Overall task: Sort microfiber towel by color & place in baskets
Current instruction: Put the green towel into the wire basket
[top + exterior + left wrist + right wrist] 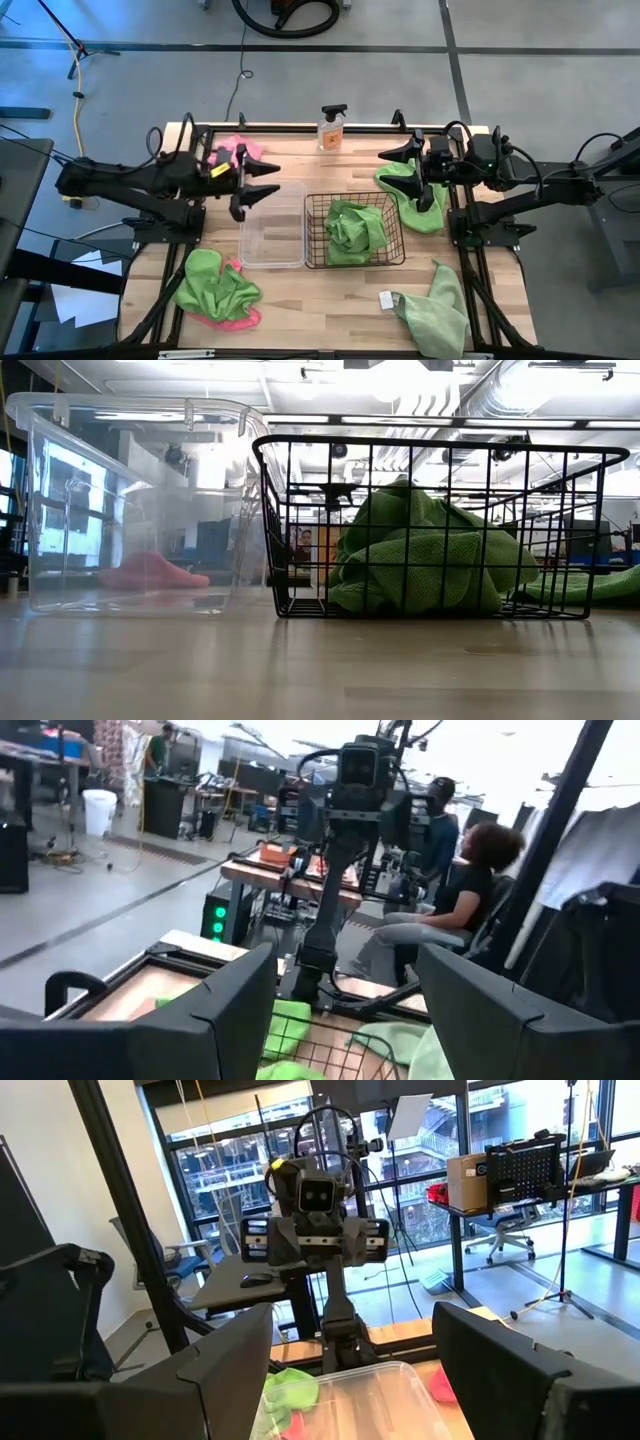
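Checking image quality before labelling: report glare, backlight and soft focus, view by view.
High view: even light, soft shadows, everything sharp. Low view: ceiling lights blow out above the clear tub, whose walls carry reflections; the black wire basket is backlit. Left wrist view: bright background, near fingers dark and soft. Right wrist view: windows bright, near fingers dark and blurred.

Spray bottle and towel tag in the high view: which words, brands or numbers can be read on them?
Small clear spray bottle with black trigger: orange label, print too small to read.
White tag on the green microfiber towel: too small to read.
No text is legible.
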Tool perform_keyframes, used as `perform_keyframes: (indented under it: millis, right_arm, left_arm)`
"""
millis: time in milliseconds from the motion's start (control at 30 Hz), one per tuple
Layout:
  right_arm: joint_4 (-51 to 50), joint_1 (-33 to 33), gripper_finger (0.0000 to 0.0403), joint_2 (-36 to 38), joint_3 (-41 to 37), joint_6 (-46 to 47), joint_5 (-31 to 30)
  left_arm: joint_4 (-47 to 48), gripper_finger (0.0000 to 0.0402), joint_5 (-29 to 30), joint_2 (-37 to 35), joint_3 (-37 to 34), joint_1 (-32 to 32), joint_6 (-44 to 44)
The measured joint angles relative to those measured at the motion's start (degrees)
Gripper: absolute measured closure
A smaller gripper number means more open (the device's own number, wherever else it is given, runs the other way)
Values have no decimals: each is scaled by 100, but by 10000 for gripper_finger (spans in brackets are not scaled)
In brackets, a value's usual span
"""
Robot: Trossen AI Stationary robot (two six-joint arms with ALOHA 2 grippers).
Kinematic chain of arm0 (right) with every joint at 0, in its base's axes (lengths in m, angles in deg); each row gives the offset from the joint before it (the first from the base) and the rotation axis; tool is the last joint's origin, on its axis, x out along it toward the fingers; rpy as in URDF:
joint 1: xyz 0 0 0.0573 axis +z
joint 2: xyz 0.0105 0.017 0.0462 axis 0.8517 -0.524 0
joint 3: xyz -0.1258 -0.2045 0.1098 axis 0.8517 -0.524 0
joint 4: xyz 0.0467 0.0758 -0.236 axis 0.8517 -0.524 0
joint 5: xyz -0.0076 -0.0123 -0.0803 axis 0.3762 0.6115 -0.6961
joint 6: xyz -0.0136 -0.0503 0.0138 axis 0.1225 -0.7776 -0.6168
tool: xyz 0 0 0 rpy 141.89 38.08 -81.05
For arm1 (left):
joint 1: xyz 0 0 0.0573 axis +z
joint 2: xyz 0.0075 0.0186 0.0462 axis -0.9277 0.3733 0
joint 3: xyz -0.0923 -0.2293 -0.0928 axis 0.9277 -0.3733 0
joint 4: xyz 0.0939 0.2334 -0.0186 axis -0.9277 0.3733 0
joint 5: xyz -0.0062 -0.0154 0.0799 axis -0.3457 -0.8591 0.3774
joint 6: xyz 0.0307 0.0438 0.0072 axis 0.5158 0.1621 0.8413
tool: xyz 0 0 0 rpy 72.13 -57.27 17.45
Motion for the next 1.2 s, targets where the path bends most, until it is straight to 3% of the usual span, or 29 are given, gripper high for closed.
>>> perform_keyframes:
  millis: [400,1200]
  right_arm:
    - [-7,-1,130,0,0,-134,0]
    - [-92,-2,130,0,0,-73,2]
  left_arm:
    - [-47,176,274,-245,-46,-152,659]
    - [167,176,7,-502,-51,-154,572]
